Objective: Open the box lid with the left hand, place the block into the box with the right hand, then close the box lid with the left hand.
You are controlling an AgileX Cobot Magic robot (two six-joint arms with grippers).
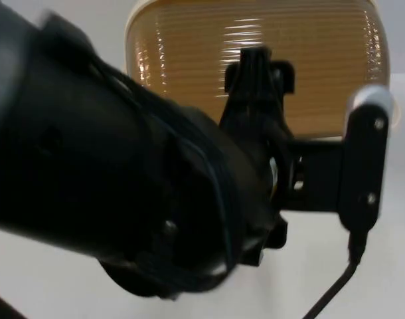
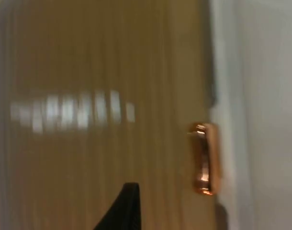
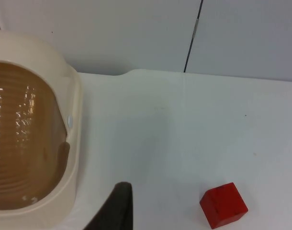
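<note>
Left hand [image 1: 259,70] over ribbed amber lid [image 1: 255,60] of box [image 3: 74,120], finger state unclear; copper latch [image 2: 205,158] likely best hold, lid prob. light, slick; red block [image 3: 223,204] on surface [image 3: 184,134]; right arm waits.

Cream box [image 3: 74,143], amber ribbed lid [image 1: 255,60] (shut); red block [image 3: 223,204] nearby.

No readable text, labels, brands, numbers or signs anywhere: none on the amber box lid [image 1: 255,60], the red block [image 3: 223,204] or the white worktop [image 3: 184,124].
</note>
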